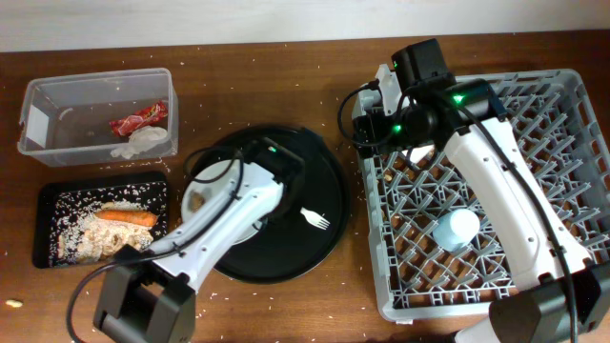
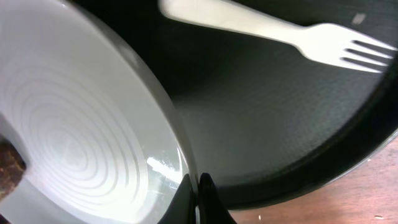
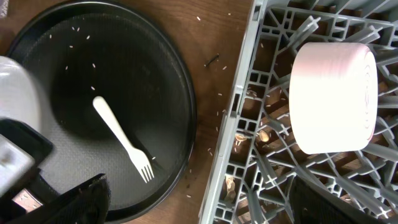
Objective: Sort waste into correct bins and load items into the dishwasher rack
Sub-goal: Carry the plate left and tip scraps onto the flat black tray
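Watching from above the bench, I see the left end effector [image 2: 196, 198] pinched shut on the rim of the round pale-grey plate [image 2: 81, 130]. The plate is held above the large round black tray [image 2: 273, 124], with the white plastic fork [image 2: 277, 32] near it. A small brown morsel [image 2: 9, 169] sits across the plate from the pinch. That worries me: tilt the plate toward the dishwasher rack [image 1: 572, 105] and the morsel could slide among the pegs instead of into a bin. The hold is on the edge only, so the plate could twist or slip free. The right end effector [image 3: 205, 204] hangs open over the rack's tray-side edge, where the arms might clash. The small light-blue cup [image 1: 457, 229] is already racked.
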You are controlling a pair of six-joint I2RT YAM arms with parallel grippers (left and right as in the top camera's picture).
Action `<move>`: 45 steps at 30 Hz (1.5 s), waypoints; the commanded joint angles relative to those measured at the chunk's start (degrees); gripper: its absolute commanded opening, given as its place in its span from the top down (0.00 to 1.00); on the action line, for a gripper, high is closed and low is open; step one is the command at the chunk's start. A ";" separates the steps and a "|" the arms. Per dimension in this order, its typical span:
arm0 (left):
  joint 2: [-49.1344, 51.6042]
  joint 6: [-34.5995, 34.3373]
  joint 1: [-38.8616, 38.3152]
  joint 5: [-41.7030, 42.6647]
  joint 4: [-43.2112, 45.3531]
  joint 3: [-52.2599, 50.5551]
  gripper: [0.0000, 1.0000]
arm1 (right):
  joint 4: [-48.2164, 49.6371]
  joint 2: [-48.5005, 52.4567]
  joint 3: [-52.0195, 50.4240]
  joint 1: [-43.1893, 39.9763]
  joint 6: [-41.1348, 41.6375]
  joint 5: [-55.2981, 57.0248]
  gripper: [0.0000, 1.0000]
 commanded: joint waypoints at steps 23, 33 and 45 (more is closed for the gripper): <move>-12.20 24.59 62.03 60.57 3.67 3.15 1.00 | -0.83 0.31 0.76 -0.33 -0.37 0.48 0.09; -8.17 30.08 73.09 78.27 2.38 -2.19 1.00 | -1.16 0.31 0.76 -0.33 -0.39 0.50 0.09; -16.24 27.54 59.76 65.07 2.58 -1.60 1.00 | -1.14 0.31 0.76 -0.33 -0.37 0.48 0.09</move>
